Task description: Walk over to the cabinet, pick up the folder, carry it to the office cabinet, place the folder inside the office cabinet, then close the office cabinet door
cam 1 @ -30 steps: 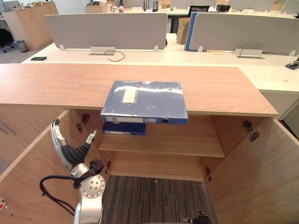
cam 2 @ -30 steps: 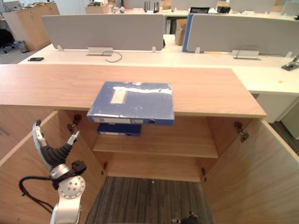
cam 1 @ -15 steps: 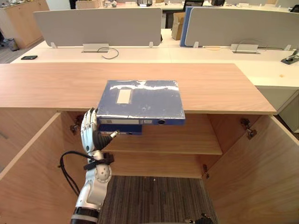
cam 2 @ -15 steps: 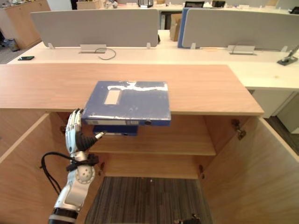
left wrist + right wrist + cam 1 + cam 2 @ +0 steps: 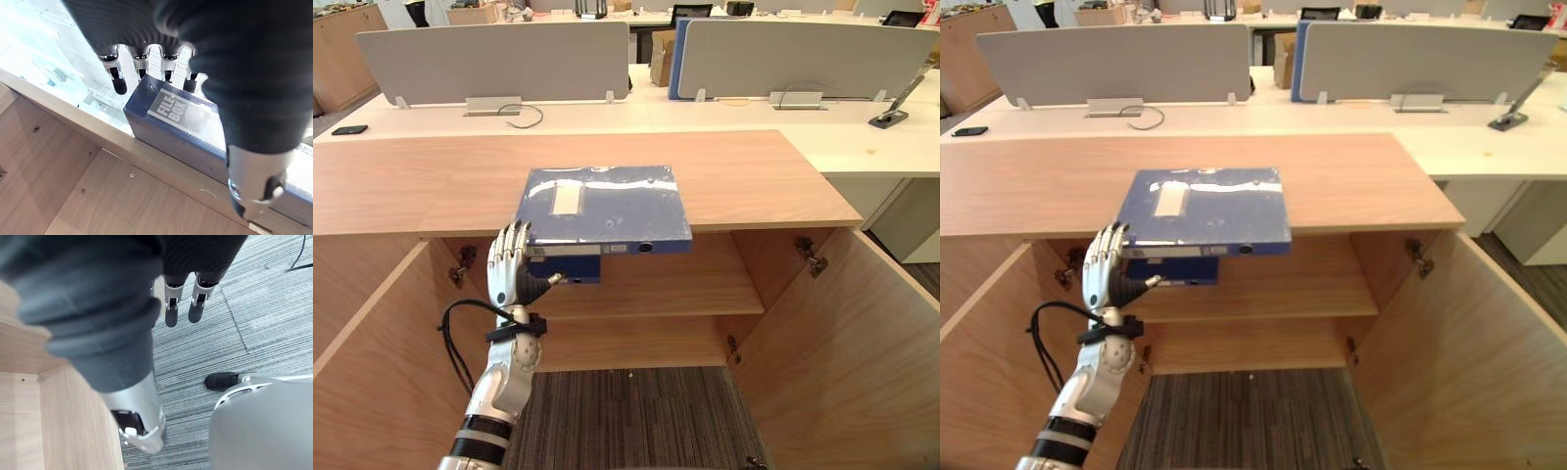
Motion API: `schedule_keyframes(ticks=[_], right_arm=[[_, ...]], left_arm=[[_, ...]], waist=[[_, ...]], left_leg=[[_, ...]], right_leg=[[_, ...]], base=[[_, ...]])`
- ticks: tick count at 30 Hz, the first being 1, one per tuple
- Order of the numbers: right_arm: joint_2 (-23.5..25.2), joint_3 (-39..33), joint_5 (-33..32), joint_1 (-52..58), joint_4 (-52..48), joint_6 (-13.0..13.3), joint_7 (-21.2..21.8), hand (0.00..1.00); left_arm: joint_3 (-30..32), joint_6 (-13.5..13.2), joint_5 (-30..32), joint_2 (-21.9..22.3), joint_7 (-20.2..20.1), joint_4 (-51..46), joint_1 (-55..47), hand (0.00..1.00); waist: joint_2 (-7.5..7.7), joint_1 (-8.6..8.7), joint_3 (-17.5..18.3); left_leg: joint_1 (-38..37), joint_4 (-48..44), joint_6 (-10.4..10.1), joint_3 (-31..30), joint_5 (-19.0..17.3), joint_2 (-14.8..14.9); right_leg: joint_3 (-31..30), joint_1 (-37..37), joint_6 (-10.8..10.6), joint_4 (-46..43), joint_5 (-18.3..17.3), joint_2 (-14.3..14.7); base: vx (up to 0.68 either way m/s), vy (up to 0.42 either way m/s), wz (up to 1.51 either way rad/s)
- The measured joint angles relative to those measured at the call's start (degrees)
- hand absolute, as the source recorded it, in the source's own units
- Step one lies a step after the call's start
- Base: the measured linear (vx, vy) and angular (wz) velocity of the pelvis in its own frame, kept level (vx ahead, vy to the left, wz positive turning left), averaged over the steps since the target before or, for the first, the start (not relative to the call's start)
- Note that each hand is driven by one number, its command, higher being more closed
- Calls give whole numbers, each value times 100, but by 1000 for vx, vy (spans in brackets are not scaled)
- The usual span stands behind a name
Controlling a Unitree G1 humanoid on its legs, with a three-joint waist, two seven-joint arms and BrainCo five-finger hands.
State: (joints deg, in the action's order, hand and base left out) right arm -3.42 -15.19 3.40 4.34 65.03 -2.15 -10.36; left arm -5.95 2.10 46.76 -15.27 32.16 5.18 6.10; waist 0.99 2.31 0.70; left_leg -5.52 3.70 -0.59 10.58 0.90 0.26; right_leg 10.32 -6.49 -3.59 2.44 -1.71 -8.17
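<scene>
the folder (image 5: 603, 204) lies flat on the wooden table (image 5: 411, 181), spine toward the robot. its front edge juts out past the table's lip, over the open cabinet (image 5: 766, 266) beneath. that overhang looks useful: it leaves the underside of the spine reachable, so a thumb can go below and fingers above without prying the folder off the wood. nothing grips it yet.

the left robot hand (image 5: 509, 269) is raised just under and beside the folder's front left corner. it is released, with the fingers (image 5: 117, 81) straight and side by side and the thumb stuck out apart from them. in the left wrist view the dark fingertips sit right at the corner of the folder's spine, but i cannot tell whether they touch it. the pose reads as lining up for a grasp rather than a grasp in progress.

directly below, a second folder (image 5: 570, 266) lies on the cabinet's upper shelf (image 5: 695, 289), at its left end. the thumb points toward it, so a careless closing could catch the wrong one.

both doors stand swung wide, the left door (image 5: 372, 362) and the right door (image 5: 847, 343), which keeps the shelf open for placing and leaves the closing step undone.

the right robot hand (image 5: 172, 311) hangs low over the grey carpet (image 5: 274, 318) beside the cabinet's side, fingers relaxed and straight, holding nothing.
</scene>
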Motion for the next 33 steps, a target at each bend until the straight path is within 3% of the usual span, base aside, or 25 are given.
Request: schedule_keyframes(ticks=[6, 16, 33], right_arm=[[-75, -138, 0, -8, 50, -2, 4, 0], [-78, -157, 0, -13, 50, -1, 20, 0], [-96, -371, -2, -19, 50, 0, 29, 0]], left_arm=[[-1, 27, 146, -120, 4, 0, 262, 0], [-311, -19, 256, -512, -7, 20, 638, 0], [-875, -183, 499, -1144, -269, 1056, 1317, 0]], waist=[[-129, 17, 48], [-129, 33, 49], [-112, 152, 38]], left_leg=[[101, 0, 20, -29, 57, 13], [130, 3, 22, -47, 58, 17], [129, 14, 30, -43, 64, 16]], right_leg=[[-30, 119, -29, -12, 25, 26], [-25, 106, 43, 80, 76, 42], [-25, 95, 42, 133, 110, 44]], base=[[-41, -8, -1], [-3, 0, 0], [-18, 0, 0]])
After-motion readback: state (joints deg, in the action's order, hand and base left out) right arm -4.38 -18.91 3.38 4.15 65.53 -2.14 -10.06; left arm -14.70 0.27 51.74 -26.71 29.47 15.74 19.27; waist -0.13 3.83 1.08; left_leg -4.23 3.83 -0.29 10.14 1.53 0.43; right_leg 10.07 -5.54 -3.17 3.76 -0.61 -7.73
